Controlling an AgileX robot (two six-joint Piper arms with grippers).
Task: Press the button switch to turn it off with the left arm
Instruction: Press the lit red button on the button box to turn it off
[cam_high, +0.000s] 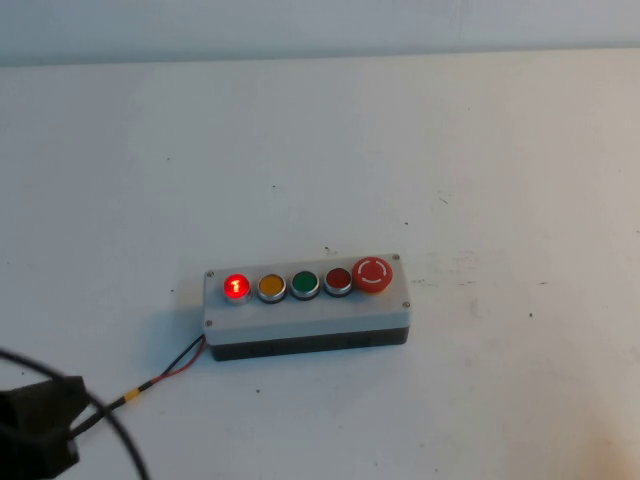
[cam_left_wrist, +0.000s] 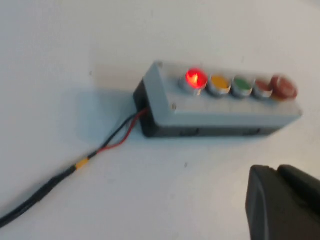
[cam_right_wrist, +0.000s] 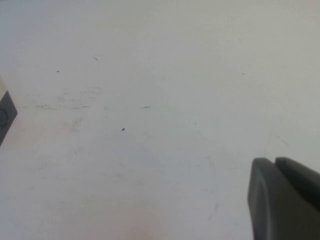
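Red glow marked the button (cam_high: 236, 286) as on, at the box's (cam_high: 300, 315) left end, mid-desk (cam_high: 480, 150). Left claw (cam_left_wrist: 282, 200) hung near, short of it, likely lining up; right claw (cam_right_wrist: 282, 200) idled over bare desk. Neither held anything.

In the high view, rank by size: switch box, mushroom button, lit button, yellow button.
Switch box; red mushroom button; lit button and yellow button look alike. Left claw hovers near the box; right claw above the table.

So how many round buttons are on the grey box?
5, left to right: glowing red, orange, green, dark red, big red mushroom button. Left gripper sits near the wires; right gripper over white table.
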